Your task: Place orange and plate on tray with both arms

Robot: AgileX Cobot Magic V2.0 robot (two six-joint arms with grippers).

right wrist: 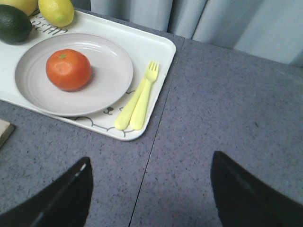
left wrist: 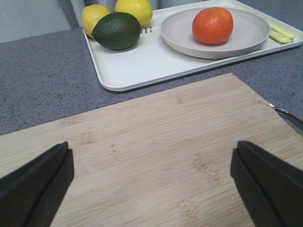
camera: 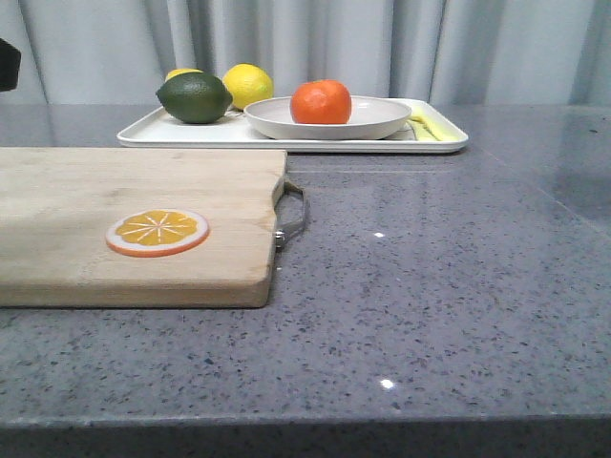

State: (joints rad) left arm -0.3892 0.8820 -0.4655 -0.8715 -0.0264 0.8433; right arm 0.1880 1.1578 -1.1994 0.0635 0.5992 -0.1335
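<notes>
The orange (camera: 321, 102) lies in the off-white plate (camera: 377, 124), and the plate stands on the white tray (camera: 200, 133) at the back of the table. All three also show in the left wrist view: orange (left wrist: 212, 25), plate (left wrist: 246, 35), tray (left wrist: 142, 61). They show again in the right wrist view: orange (right wrist: 68, 69), plate (right wrist: 109, 75), tray (right wrist: 151, 47). My left gripper (left wrist: 151, 182) is open and empty above the wooden cutting board (left wrist: 156, 156). My right gripper (right wrist: 151, 189) is open and empty over the bare grey table, short of the tray's corner. Only a bit of my left gripper shows in the front view, at the left edge.
A dark green avocado (camera: 195, 97) and two yellow lemons (camera: 248, 84) lie on the tray's left part. A yellow fork and spoon (right wrist: 137, 101) lie on its right edge. An orange slice disc (camera: 158, 232) lies on the cutting board (camera: 124, 191), whose metal handle (camera: 293, 215) sticks out to the right.
</notes>
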